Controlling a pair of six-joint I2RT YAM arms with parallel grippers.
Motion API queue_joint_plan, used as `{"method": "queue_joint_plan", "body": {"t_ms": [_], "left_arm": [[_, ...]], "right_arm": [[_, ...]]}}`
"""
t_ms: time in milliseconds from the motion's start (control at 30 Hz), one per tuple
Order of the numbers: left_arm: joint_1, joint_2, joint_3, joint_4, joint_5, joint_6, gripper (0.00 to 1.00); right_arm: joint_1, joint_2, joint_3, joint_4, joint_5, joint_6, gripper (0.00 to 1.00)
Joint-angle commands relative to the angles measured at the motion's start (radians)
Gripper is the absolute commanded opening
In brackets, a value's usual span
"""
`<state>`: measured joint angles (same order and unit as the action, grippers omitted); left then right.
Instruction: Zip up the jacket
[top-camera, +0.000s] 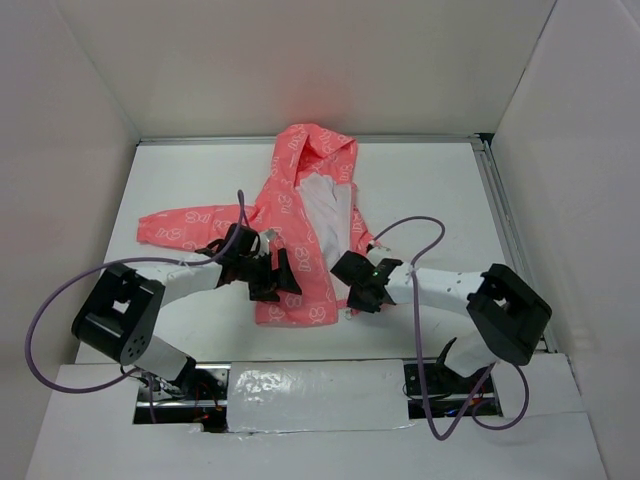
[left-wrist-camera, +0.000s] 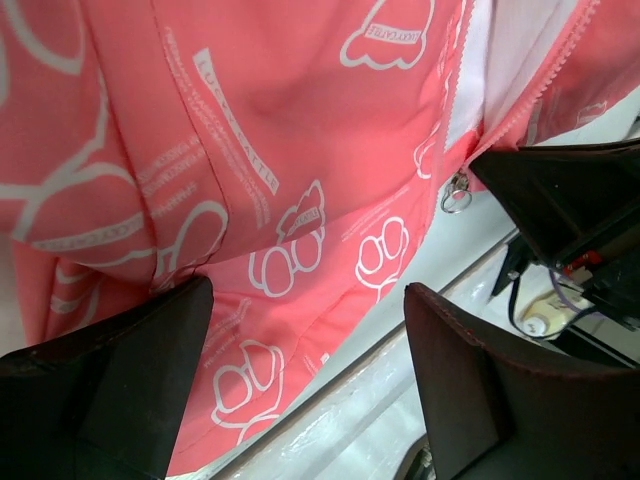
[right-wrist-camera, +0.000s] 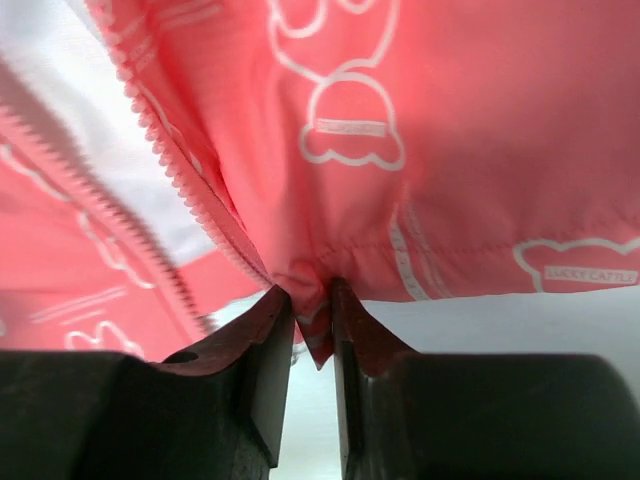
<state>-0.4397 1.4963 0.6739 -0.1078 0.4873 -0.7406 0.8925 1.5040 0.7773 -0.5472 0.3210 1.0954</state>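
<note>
Coral jacket (right-wrist-camera: 450, 150) hem — pinched, between right fingers (right-wrist-camera: 255, 380)

The top camera hangs above and behind both arms, looking down on the whole counter (top-camera: 420, 190) and jacket (top-camera: 300, 230). The left wrist camera looks from close by, past the left claw (left-wrist-camera: 305, 310), onto the jacket's lower front. The right wrist camera sits even nearer, right claw (right-wrist-camera: 312, 305) at the hem. Both share the zipper (left-wrist-camera: 540, 90).
</note>
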Motion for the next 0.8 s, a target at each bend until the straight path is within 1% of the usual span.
{"method": "queue_joint_plan", "body": {"t_ms": [0,67,100,167,267,300,400,433,467,500,567,600,700,767], "left_arm": [[0.045,0.05,-0.016,-0.01,-0.056,0.026,0.9],[0.061,0.05,-0.022,0.002,-0.044,0.029,0.9],[0.068,0.05,-0.025,0.005,-0.035,0.033,0.9],[0.071,0.047,-0.016,0.0,-0.036,0.033,0.9],[0.065,0.036,-0.004,0.006,-0.007,0.046,0.91],[0.062,0.029,0.001,0.013,0.023,0.049,0.91],[0.039,-0.027,0.016,0.014,0.065,0.076,0.94],[0.03,-0.043,0.03,0.014,0.091,0.082,0.94],[0.006,-0.088,0.039,0.016,0.109,0.102,0.95],[-0.005,-0.111,0.058,0.014,0.122,0.106,0.95],[-0.045,-0.174,0.075,0.017,0.148,0.121,0.97],[-0.057,-0.189,0.096,0.017,0.154,0.121,0.99],[-0.099,-0.22,0.139,0.043,0.215,0.145,0.99],[-0.119,-0.217,0.154,0.071,0.246,0.158,0.99]], "right_arm": [[-0.02,-0.034,-0.067,-0.074,0.013,-0.042,0.27],[-0.033,-0.031,-0.085,-0.05,-0.008,-0.083,0.26],[-0.035,-0.027,-0.087,-0.03,-0.022,-0.088,0.19],[-0.032,-0.025,-0.092,-0.013,-0.036,-0.115,0.0],[-0.032,-0.057,-0.093,0.058,-0.065,-0.163,0.0],[-0.032,-0.076,-0.089,0.064,-0.065,-0.175,0.0],[-0.027,-0.178,-0.082,0.085,-0.043,-0.199,0.0],[-0.029,-0.261,-0.088,0.105,-0.031,-0.209,0.0],[-0.029,-0.307,-0.099,0.166,-0.034,-0.225,0.0],[-0.03,-0.4,-0.125,0.205,-0.048,-0.265,0.0],[-0.043,-0.493,-0.147,0.298,-0.074,-0.298,0.0],[-0.046,-0.575,-0.16,0.325,-0.077,-0.324,0.0],[-0.059,-0.693,-0.179,0.417,-0.137,-0.399,0.0],[-0.066,-0.729,-0.187,0.453,-0.174,-0.431,0.0]]}}
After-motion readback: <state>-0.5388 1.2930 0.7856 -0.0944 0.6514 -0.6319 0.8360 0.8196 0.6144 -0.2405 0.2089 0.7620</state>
